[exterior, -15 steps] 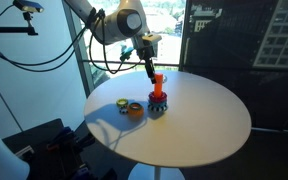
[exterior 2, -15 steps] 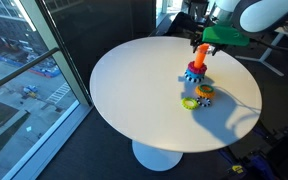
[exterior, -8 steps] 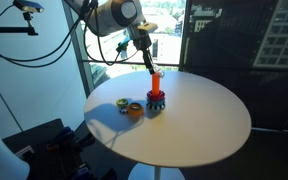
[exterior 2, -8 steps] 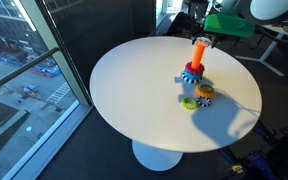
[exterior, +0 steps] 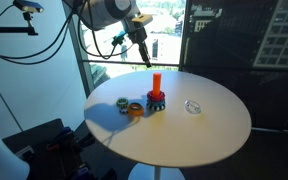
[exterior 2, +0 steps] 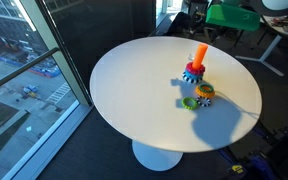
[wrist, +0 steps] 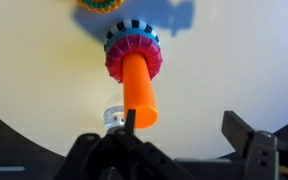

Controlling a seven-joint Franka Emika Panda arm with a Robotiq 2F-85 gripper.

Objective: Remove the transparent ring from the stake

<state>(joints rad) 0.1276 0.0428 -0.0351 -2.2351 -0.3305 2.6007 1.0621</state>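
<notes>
The stake [exterior: 155, 86] is an orange-red peg standing on the round white table [exterior: 184, 135], with red and blue rings around its foot. It also shows in an exterior view [exterior 2: 199, 55] and in the wrist view [wrist: 139, 85]. The transparent ring [exterior: 193, 106] is tilted over the table, apart from the stake. In the wrist view [wrist: 111, 117] the peg partly hides it. My gripper [exterior: 142, 55] hangs above and behind the stake, open and empty, also in the wrist view [wrist: 184, 135].
An orange ring [exterior: 135, 111] and a yellow-green ring [exterior: 122, 104] lie beside the stake, also in an exterior view [exterior 2: 205, 93] [exterior 2: 190, 103]. The table edge [exterior 2: 114, 120] is near a glass window wall. Cables hang behind the arm.
My gripper has risen up and away from the stake's top. The transparent ring is now tilted over the table beside the stake.
</notes>
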